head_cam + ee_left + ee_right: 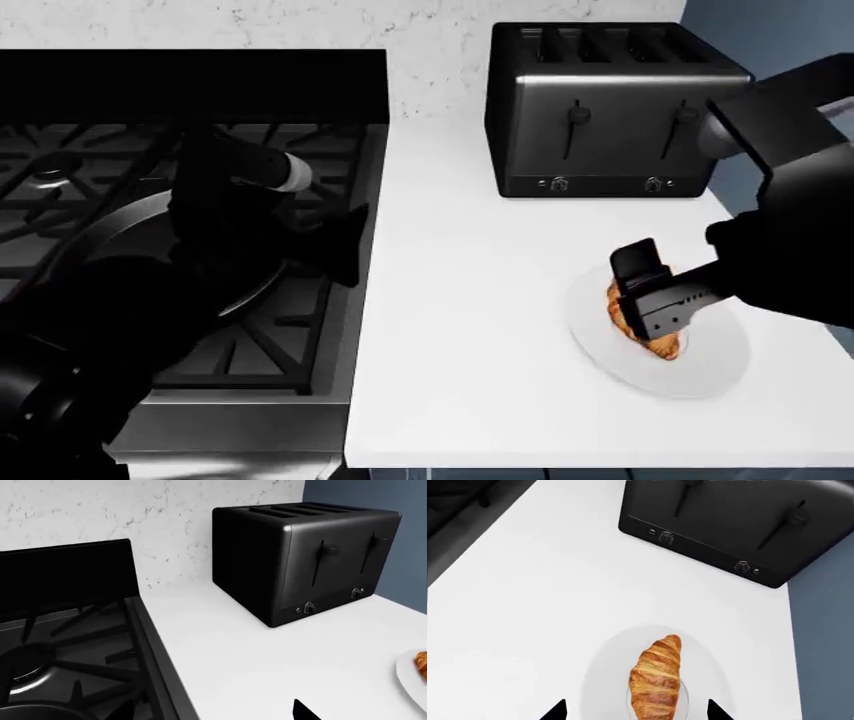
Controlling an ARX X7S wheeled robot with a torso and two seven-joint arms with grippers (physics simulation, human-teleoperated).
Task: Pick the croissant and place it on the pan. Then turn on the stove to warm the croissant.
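The croissant (657,677) lies on a white plate (602,680), golden and ridged, on the white counter (467,330) in front of the black toaster (607,110). Directly over it hangs the right gripper (654,290), and the right wrist view shows its two dark fingertips (555,711) spread wide, one on either side of the pastry and not touching it. Open jaws, nothing held. From the head view, the gripper body covers the middle of the croissant, with only the pastry's edges peeking out beside it.

Over beside the toaster sits the stove (200,330), black grates and all, flush against the counter's edge. The pan (247,290) rests on the grates, its round rim showing past the left arm, which hides most of it. The left gripper (340,240) is over the stove's edge nearest the toaster, pointing toward the counter. Two dark fingertips show wide apart in its own wrist view, so its fingers are open.

The croissant and the pan are well apart, with bare counter between the plate and the stove.
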